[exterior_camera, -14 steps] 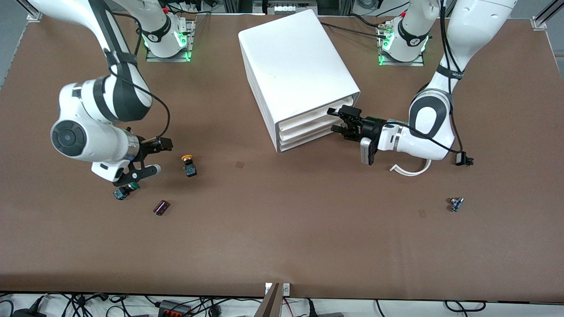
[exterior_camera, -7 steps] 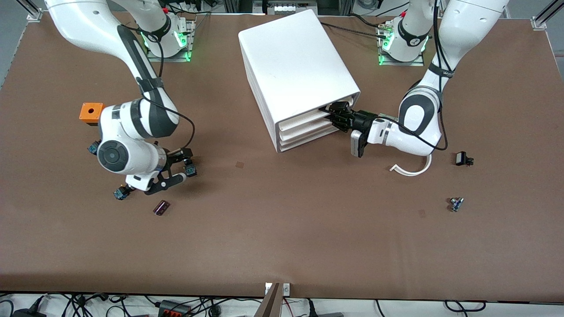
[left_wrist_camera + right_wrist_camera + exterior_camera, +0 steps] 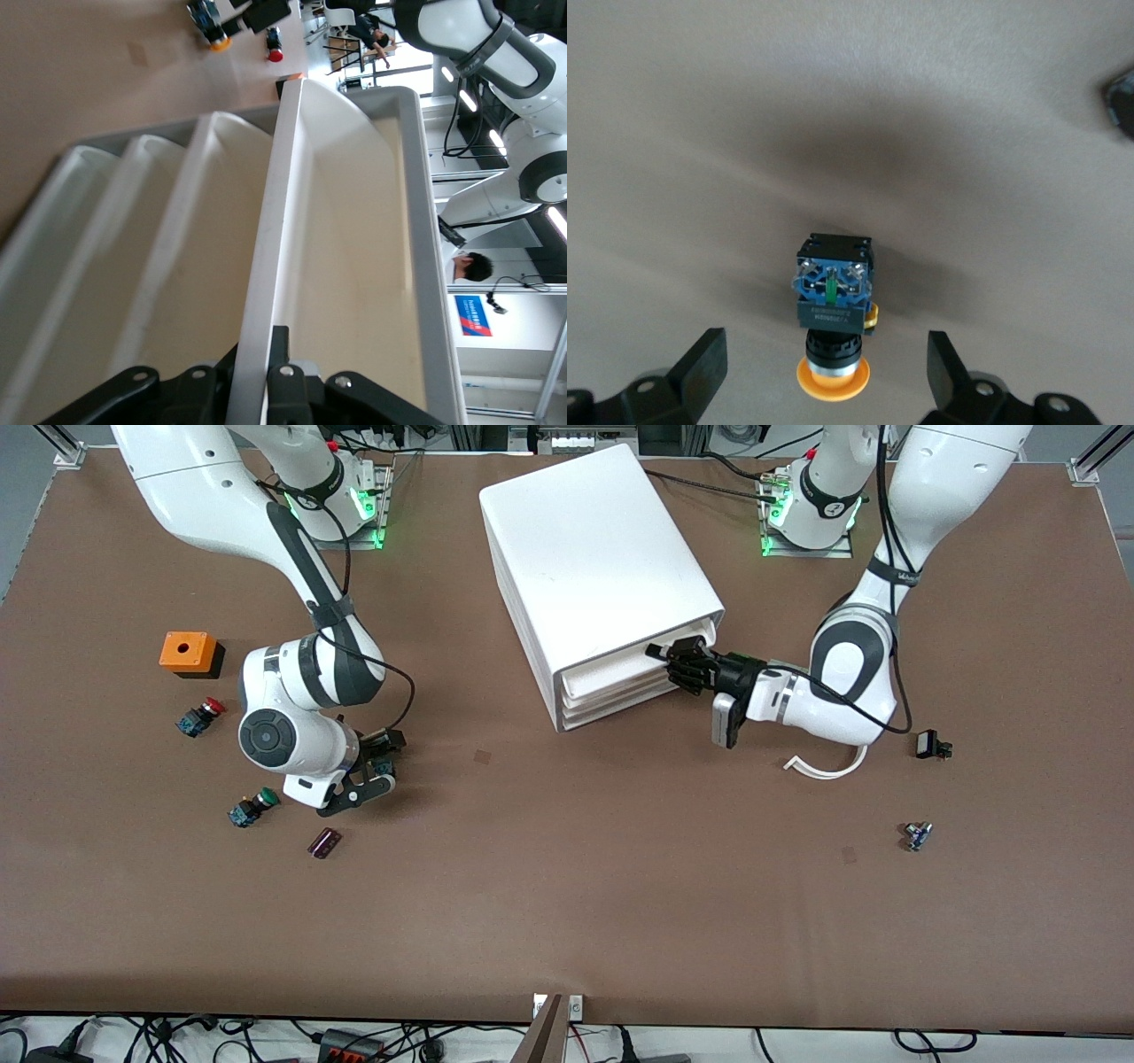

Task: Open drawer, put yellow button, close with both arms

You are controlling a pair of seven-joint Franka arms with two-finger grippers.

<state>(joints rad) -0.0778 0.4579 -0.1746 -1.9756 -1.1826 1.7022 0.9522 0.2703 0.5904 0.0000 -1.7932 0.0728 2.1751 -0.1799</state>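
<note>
Your left gripper [image 3: 680, 662] is at the cabinet [image 3: 594, 558] front, jaws clamped together on the sloped front lip of the drawer [image 3: 354, 266]; the left wrist view shows that lip pinched between the fingers [image 3: 292, 390], and the drawer appears pulled slightly out, though the front view makes that hard to judge. Your right gripper [image 3: 376, 766] is low over the table [image 3: 567, 886] toward the right arm's end, jaws wide apart. The yellow button [image 3: 833, 310] lies on its side on the table between the spread fingers [image 3: 700, 372], untouched. Nearby you have the green-capped button [image 3: 251, 808], the red-capped button [image 3: 198, 717] and an orange box [image 3: 187, 653].
</note>
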